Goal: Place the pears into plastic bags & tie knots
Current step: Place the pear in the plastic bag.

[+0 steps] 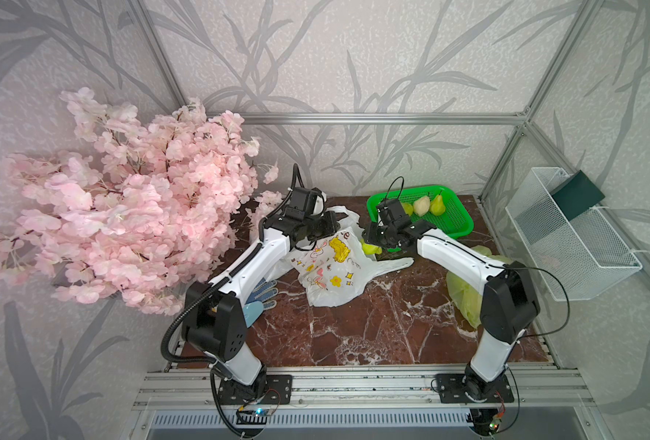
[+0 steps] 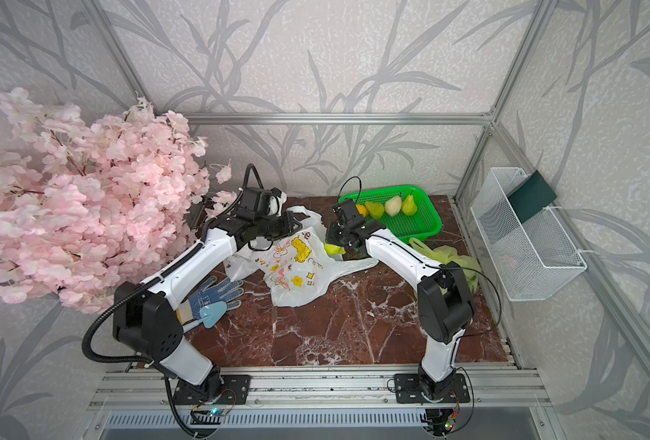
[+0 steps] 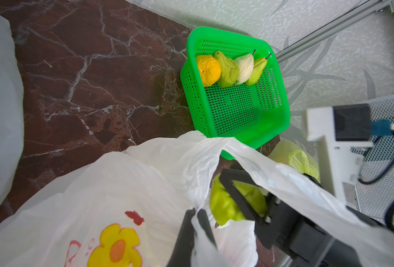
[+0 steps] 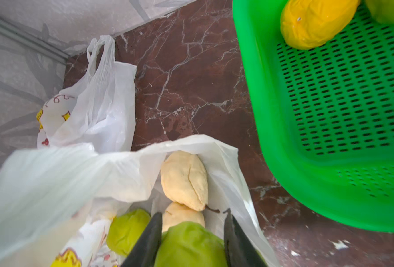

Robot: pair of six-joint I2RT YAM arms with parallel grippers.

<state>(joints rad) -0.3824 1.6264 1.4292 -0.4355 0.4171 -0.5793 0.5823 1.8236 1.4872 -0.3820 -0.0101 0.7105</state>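
The right wrist view alone looks into the white bag (image 4: 126, 171). At the lower middle of that frame the right gripper (image 4: 193, 213) has its fingers on both sides of a green pear (image 4: 191, 245), about half open and closed on it, at the mouth of the bag. Two cream pears (image 4: 184, 180) and a yellow-green pear (image 4: 126, 231) lie inside.

The left wrist view shows the left gripper (image 3: 195, 218) fully closed, pinching the rim of the bag. At upper right of that frame, three pears (image 3: 244, 69) and an orange-yellow fruit (image 3: 207, 69) lie in the green basket (image 3: 237, 129).

In both top views the two arms are bent at the elbow and meet over the bag at the centre. A yellow-green bag (image 1: 464, 297) lies at right, partly behind the right arm.
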